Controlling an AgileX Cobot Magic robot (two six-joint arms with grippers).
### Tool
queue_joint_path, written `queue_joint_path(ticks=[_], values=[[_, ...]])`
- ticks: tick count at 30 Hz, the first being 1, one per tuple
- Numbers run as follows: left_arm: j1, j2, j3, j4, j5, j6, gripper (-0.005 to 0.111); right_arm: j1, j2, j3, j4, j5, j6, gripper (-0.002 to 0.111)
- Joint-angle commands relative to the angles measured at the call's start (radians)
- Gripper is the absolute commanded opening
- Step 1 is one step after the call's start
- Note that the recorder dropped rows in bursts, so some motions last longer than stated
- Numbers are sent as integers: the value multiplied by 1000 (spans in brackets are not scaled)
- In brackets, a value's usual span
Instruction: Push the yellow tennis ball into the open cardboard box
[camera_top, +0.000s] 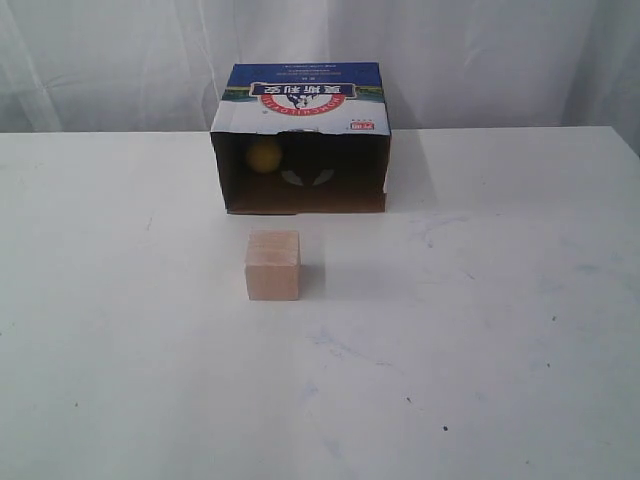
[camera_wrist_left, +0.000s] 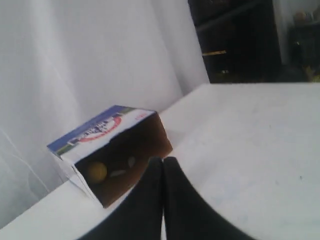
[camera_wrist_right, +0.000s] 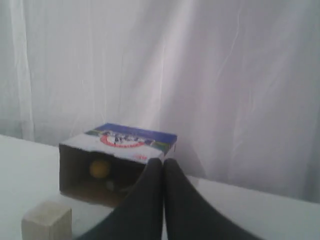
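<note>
The yellow tennis ball (camera_top: 264, 155) lies inside the open cardboard box (camera_top: 300, 95), deep in its dark interior toward the left wall. The box lies on its side at the back of the table, its opening facing the front. Both wrist views also show the ball (camera_wrist_left: 97, 171) (camera_wrist_right: 99, 169) within the box (camera_wrist_left: 100, 131) (camera_wrist_right: 131, 139). My left gripper (camera_wrist_left: 163, 161) is shut and empty, well away from the box. My right gripper (camera_wrist_right: 163, 162) is shut and empty too. Neither gripper appears in the exterior view.
A pale wooden cube (camera_top: 273, 264) (camera_wrist_right: 47, 220) stands on the white table (camera_top: 480, 330) a little in front of the box's opening. White curtains hang behind the table. Dark shelving (camera_wrist_left: 240, 40) shows past the table's far end in the left wrist view.
</note>
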Motion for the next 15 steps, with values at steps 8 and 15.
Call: queue_joint_path(ticks=[8, 15], values=[[-4, -8, 261, 55, -64, -381, 0, -5, 1, 185, 27, -61, 106, 0], [-4, -8, 288, 85, -91, -366, 0, -5, 1, 259, 27, -50, 149, 0]])
